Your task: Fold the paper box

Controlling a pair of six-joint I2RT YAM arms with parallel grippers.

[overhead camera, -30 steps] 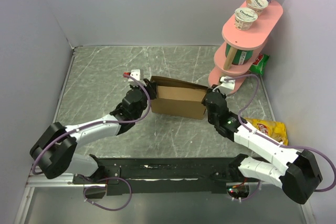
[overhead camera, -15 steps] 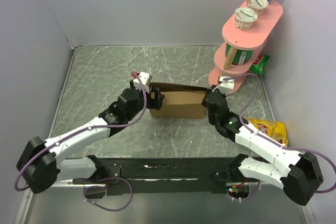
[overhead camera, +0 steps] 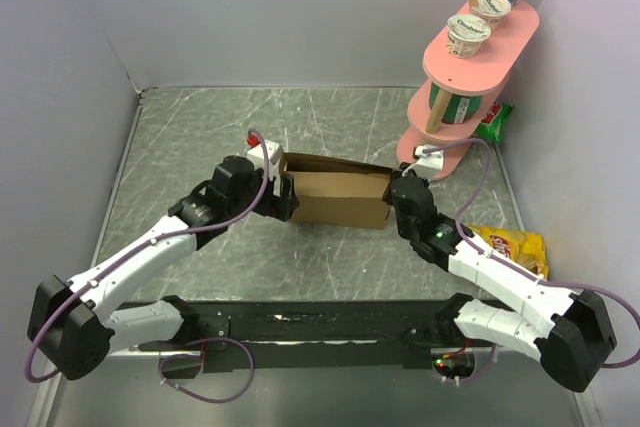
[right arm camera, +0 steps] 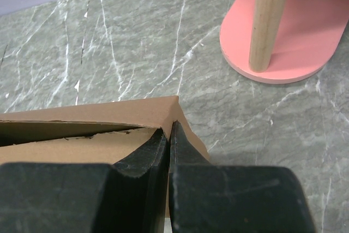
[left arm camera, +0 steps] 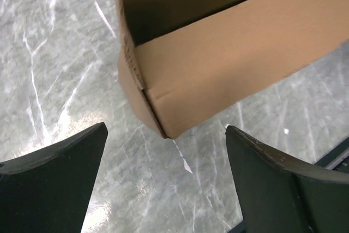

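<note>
Box (overhead camera: 338, 197) sits mid-worktop (overhead camera: 200, 137); my right hand (overhead camera: 400, 192) pinches its 3 o'clock wall, left hand (overhead camera: 288, 197) gapes empty at 9 o'clock. Light, thin card, probably bends easily; I'd grip flaps near creases

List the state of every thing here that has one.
paper box: upright, top open, right wall pinched.
left gripper: open, box's left corner between its fingers, not touching.
right gripper: shut on the box's right wall.
yogurt cups: upright, lids on.
chip bag: lying flat.
</note>
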